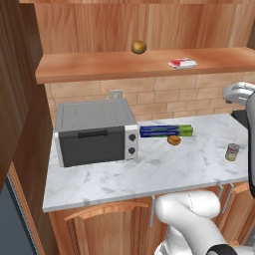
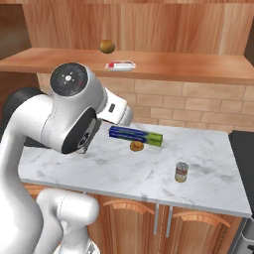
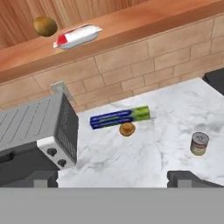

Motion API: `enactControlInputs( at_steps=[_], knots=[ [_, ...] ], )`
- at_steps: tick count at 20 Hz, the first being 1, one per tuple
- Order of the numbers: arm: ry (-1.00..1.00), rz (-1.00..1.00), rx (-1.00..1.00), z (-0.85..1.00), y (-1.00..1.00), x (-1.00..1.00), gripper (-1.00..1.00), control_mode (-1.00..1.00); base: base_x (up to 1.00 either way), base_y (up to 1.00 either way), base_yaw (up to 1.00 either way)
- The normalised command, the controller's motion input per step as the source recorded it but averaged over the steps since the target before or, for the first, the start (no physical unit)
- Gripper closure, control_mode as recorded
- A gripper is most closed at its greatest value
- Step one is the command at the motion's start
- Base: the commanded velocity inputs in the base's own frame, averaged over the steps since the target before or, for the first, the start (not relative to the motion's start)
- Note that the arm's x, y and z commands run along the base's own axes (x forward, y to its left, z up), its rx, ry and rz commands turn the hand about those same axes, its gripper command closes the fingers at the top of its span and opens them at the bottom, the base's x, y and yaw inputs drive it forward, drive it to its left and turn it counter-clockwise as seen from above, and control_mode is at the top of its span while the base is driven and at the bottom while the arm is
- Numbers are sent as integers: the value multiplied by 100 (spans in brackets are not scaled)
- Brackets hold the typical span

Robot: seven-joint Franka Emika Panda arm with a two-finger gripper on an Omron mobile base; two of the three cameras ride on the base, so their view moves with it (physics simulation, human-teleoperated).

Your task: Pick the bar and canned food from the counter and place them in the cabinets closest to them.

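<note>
I find the bar (image 1: 183,63) lying flat on the cabinet shelf (image 1: 99,67), well apart from a brown-yellow ball (image 1: 139,47) on the same board. The canned food (image 1: 232,152) stands upright on the marble bench (image 1: 149,174), near its right end, with nothing touching it. A blue-and-green box (image 3: 120,117) lies by the brick wall, a round pastry (image 3: 127,129) just in front of it — the two look close, though I cannot tell whether they touch. A grey toaster oven (image 1: 94,131) occupies the bench's left part. From the hand view, the jaws stand wide apart, holding nothing, above the bench.
</note>
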Motion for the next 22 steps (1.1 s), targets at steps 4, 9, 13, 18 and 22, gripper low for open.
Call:
enactControlInputs(
  at_steps=[4, 9, 13, 18, 22],
  knots=[
    [0, 0, 0, 0, -3, -1, -100, -100, 0, 0, 0],
    [0, 0, 0, 0, 0, 0, -100, -100, 0, 0, 0],
    [0, 0, 0, 0, 0, 0, -100, -100, 0, 0, 0],
    [0, 0, 0, 0, 0, 0, -100, 100, 5, -6, 0],
    [0, 0, 0, 0, 0, 0, -100, 100, 13, -42, 0]
  ],
)
